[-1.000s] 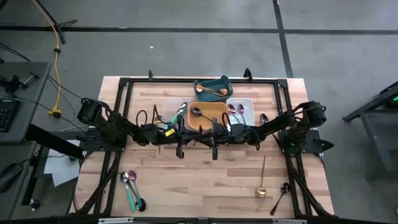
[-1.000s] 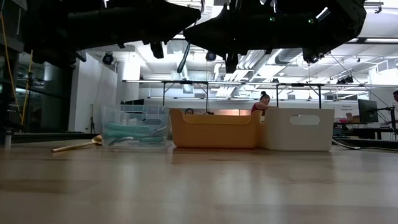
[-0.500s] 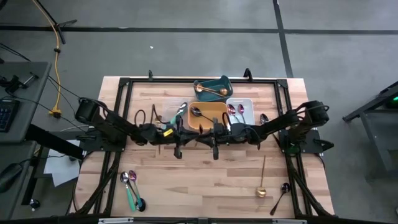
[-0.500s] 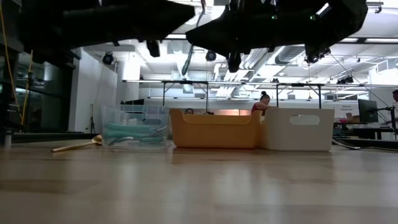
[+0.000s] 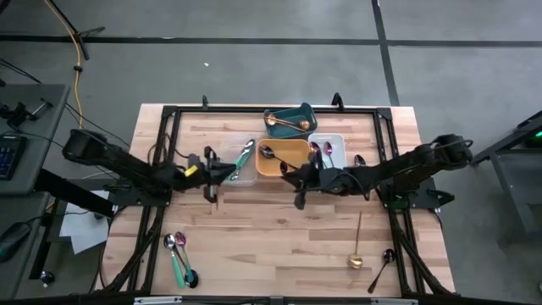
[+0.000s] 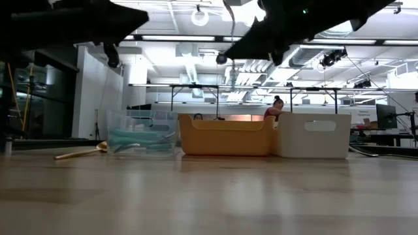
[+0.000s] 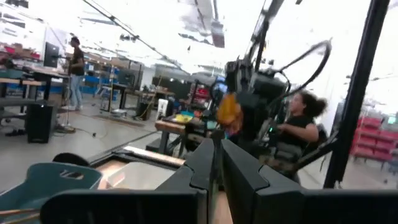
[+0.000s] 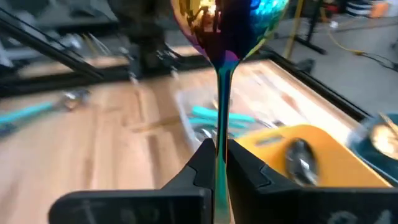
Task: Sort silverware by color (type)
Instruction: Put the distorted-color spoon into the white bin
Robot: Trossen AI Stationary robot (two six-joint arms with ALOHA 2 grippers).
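Observation:
My right gripper [image 8: 219,146] is above the table's middle [image 5: 294,178], in front of the orange tray [image 5: 288,161], shut on an iridescent pink-purple spoon [image 8: 224,25]. My left gripper [image 7: 214,149] is shut with nothing in it, near the clear tray [image 5: 240,169], which holds teal-handled spoons [image 5: 246,154]. A black spoon lies in the orange tray and purple spoons in the white tray [image 5: 334,144]. A gold spoon lies in the teal tray [image 5: 295,113]. My right gripper pinches the iridescent spoon's thin handle [image 8: 220,127] between its two fingers. The spoon stands up out of the fingertips, its bowl [image 8: 225,18] uppermost, lifted clear of the table. How far along the handle the fingers sit is hidden by the fingers themselves.
Loose on the table lie a gold spoon [image 5: 357,244] and a black spoon [image 5: 381,267] at the near right. A pink and a teal spoon [image 5: 178,254] lie at the near left, and another dark spoon [image 5: 360,161] lies right of the white tray. Bare wood lies between them.
The two grippers were close together over the table's middle. My left gripper has drawn back toward the table's left edge without the spoon. My right gripper has gone a little toward the right edge and has tipped, keeping the iridescent spoon.

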